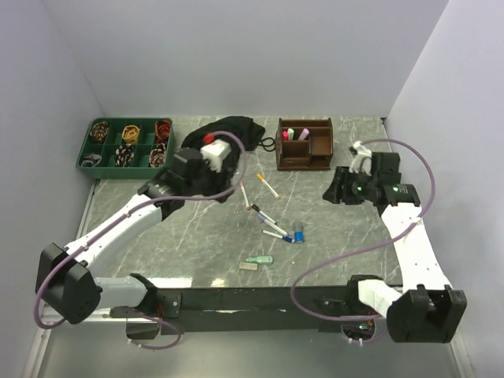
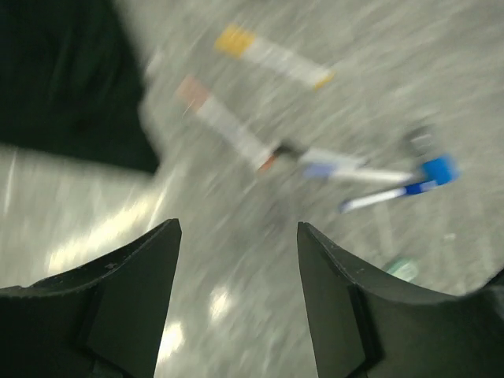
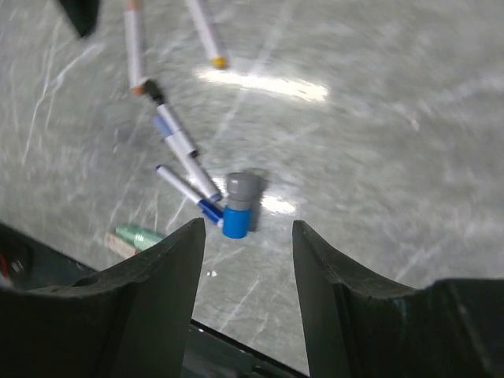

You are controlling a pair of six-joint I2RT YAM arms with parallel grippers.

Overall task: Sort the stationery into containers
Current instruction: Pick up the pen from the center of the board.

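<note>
Several pens [image 1: 268, 219] lie scattered mid-table, with a blue-capped grey piece [image 1: 298, 232], a green highlighter [image 1: 259, 260] and a small grey eraser [image 1: 249, 267] nearer the front. The brown wooden organiser [image 1: 304, 145] at the back holds pink and green highlighters. The green tray [image 1: 126, 145] stands back left. My left gripper [image 2: 239, 236] is open and empty above the table left of the pens [image 2: 236, 134]. My right gripper [image 3: 249, 236] is open and empty, hovering right of the blue-capped piece [image 3: 239, 205] and pens [image 3: 185, 161].
A black cloth [image 1: 228, 134] lies at the back between the tray and the organiser, also at the top left of the left wrist view [image 2: 71, 79]. The tray's compartments hold coiled bands. Walls close in the table on three sides.
</note>
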